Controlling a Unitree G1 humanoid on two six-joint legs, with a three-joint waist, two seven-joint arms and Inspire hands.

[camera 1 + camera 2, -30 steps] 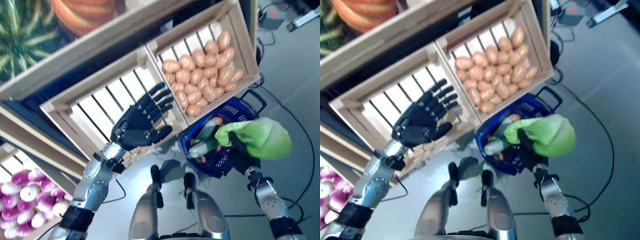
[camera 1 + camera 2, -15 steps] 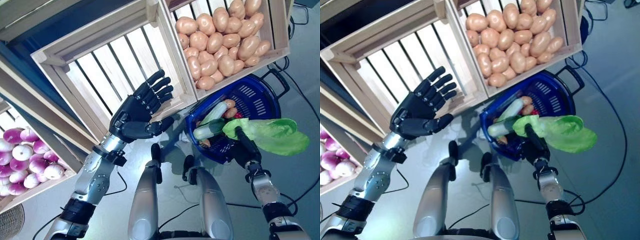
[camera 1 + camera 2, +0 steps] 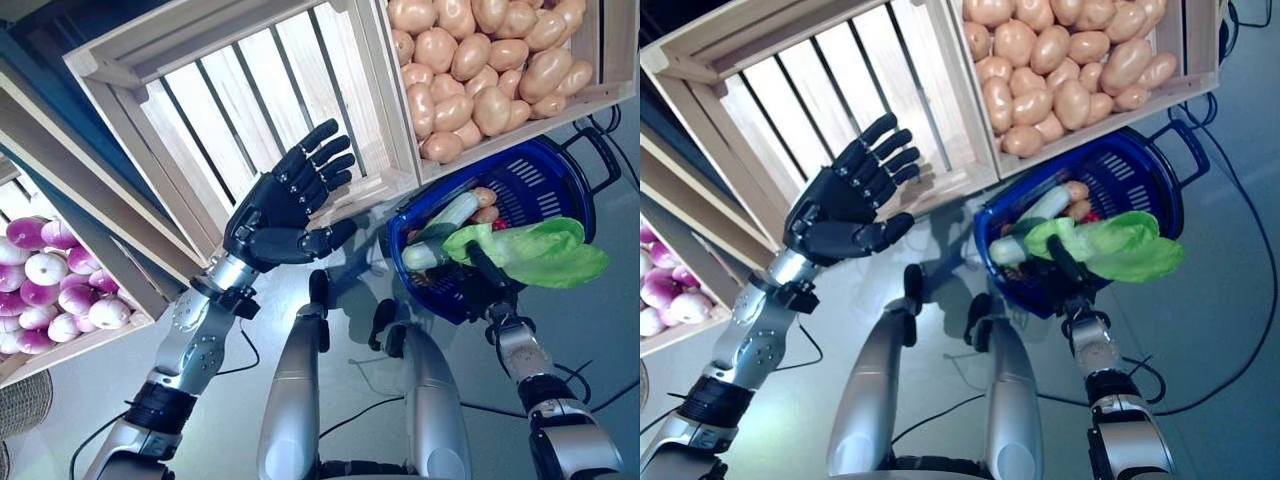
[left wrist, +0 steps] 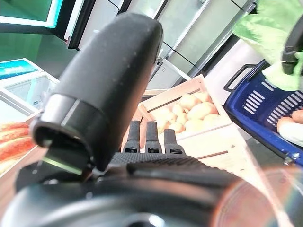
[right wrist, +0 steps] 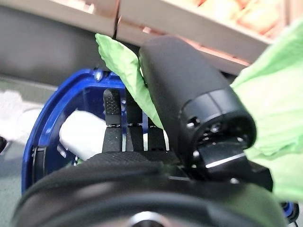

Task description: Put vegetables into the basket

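A blue plastic basket (image 3: 553,166) stands on the floor below the crates. It holds a pale green cucumber-like vegetable (image 3: 442,222) and orange pieces (image 3: 484,197). My right hand (image 3: 484,278) is shut on a green lettuce (image 3: 535,250), held over the basket's near rim. In the right wrist view the thumb (image 5: 189,94) presses the lettuce leaf (image 5: 125,71) against the fingers, with the basket (image 5: 57,113) right behind. My left hand (image 3: 285,210) is raised open, fingers spread, empty, in front of the empty crate.
An empty slatted wooden crate (image 3: 240,90) sits beside a crate of potatoes (image 3: 480,60), directly above the basket. A lower crate at the left holds purple and white turnips (image 3: 45,290). A wicker basket (image 3: 20,412) shows at the lower left edge.
The whole view has shifted as the camera moved. The lettuce now sits further over the basket. My left hand remains raised and open.
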